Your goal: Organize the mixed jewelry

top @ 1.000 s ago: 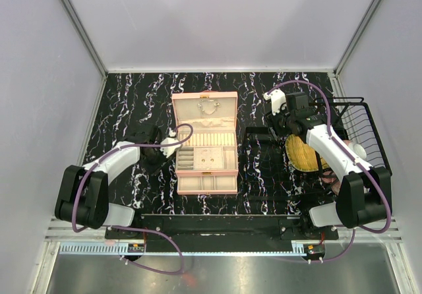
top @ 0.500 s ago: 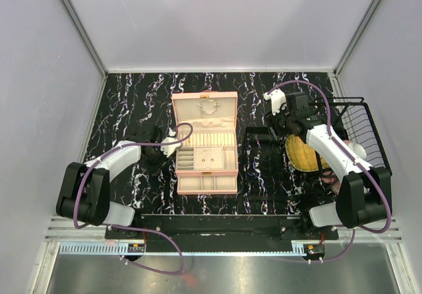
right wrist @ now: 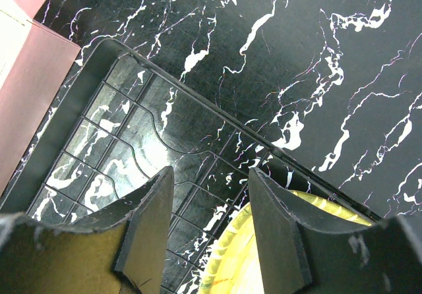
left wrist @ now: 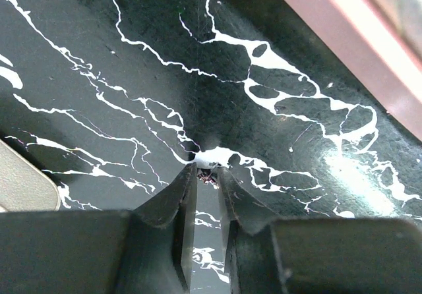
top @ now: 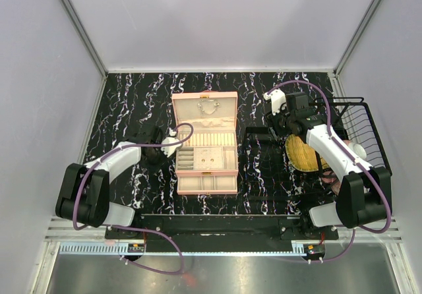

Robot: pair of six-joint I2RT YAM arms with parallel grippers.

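Reaching down to the surface (left wrist: pixel 99 43) at 9 o'clock of the pink case (top: pixel 205 96), the left jaws stand a narrow slit apart around a tiny jewelry piece (left wrist: pixel 208 175), whether clamping it I cannot tell, while the right jaws hang wide apart over a wire rack (right wrist: pixel 74 99).

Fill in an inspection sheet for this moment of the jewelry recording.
Surface: black marbled table.
Job's things: tiny jewelry piece lying on the table, beside the open pink case.
Clutter: black wire rack; yellow plate.
Grippers: left gripper slightly open around the tiny jewelry piece; right gripper open, holding nothing, above the rack.
Cables: purple cables looped along both arms.
Surroundings: plain grey walls.
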